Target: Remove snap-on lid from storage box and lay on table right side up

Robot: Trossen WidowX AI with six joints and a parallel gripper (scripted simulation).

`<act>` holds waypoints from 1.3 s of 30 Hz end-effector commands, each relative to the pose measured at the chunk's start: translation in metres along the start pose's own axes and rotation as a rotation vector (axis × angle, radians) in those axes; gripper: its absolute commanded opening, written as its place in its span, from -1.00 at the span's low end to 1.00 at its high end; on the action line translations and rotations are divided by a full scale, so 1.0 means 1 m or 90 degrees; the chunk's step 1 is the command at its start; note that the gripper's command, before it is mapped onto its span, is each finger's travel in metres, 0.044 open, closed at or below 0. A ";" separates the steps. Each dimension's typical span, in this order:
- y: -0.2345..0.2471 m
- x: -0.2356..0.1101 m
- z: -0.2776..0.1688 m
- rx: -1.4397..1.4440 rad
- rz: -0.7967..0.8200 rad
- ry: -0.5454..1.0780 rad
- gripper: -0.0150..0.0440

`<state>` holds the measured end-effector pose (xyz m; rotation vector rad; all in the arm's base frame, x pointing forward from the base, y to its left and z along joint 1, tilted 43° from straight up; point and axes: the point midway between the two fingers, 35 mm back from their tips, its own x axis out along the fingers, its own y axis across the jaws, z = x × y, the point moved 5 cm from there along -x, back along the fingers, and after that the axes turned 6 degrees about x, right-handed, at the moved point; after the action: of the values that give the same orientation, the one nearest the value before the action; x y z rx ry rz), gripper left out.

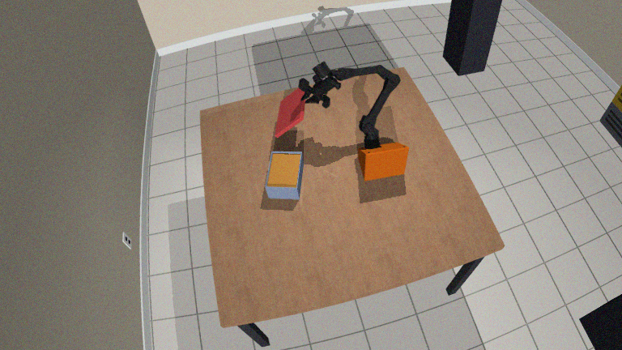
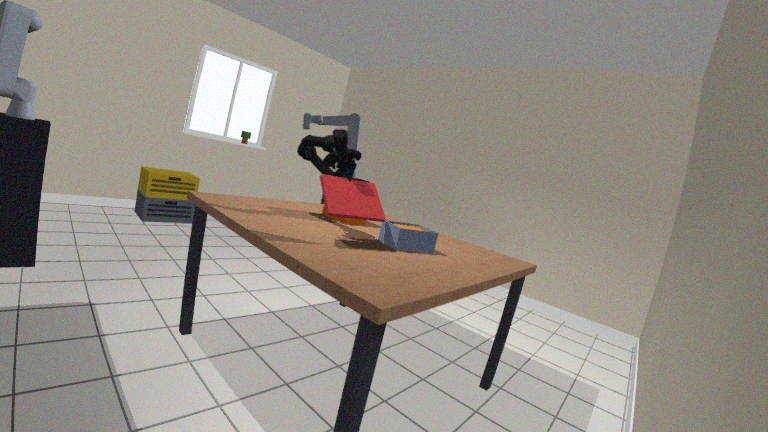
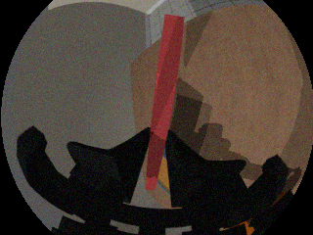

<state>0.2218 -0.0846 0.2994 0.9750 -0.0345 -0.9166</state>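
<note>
The blue-grey storage box (image 1: 284, 177) (image 2: 408, 236) stands open on the wooden table (image 1: 348, 236) (image 2: 317, 257), its orange inside showing. The red lid (image 1: 290, 111) (image 2: 351, 197) (image 3: 164, 92) hangs in the air beyond the box's far end, tilted steeply on edge and clear of the table. My gripper (image 1: 306, 95) (image 2: 341, 173) (image 3: 158, 132) is shut on the lid's upper edge. In the wrist view the lid shows edge-on as a narrow red strip running away from the fingers.
The arm's orange base block (image 1: 384, 160) stands on the table to the right of the box. A dark pedestal (image 1: 471, 25) stands on the floor behind the table. A yellow and grey crate (image 2: 166, 194) sits by the wall.
</note>
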 end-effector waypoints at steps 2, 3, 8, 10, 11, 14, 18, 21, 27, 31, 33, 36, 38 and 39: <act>0.005 -0.004 0.006 0.005 0.014 0.003 -0.49; 0.005 -0.004 0.006 0.005 0.014 0.003 -0.49; 0.002 -0.002 0.005 0.005 0.014 0.003 -0.49; 0.000 -0.001 0.005 0.005 0.014 0.003 -0.49; -0.001 0.000 0.005 0.005 0.014 0.003 -0.49; -0.004 0.003 0.004 0.005 0.014 0.002 -0.49; -0.009 0.006 0.004 0.005 0.015 0.002 -0.49; -0.011 0.008 0.005 0.005 0.015 0.002 -0.49; -0.014 0.011 0.005 0.005 0.015 0.002 -0.49; -0.017 0.013 0.005 0.005 0.015 0.002 -0.49; -0.018 0.014 0.005 0.005 0.015 0.002 -0.49; -0.020 0.015 0.006 0.005 0.015 0.002 -0.49; -0.021 0.017 0.006 0.005 0.015 0.002 -0.49; -0.022 0.017 0.006 0.005 0.015 0.002 -0.49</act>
<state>0.2154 -0.1053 0.2813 0.9797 -0.0474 -0.9088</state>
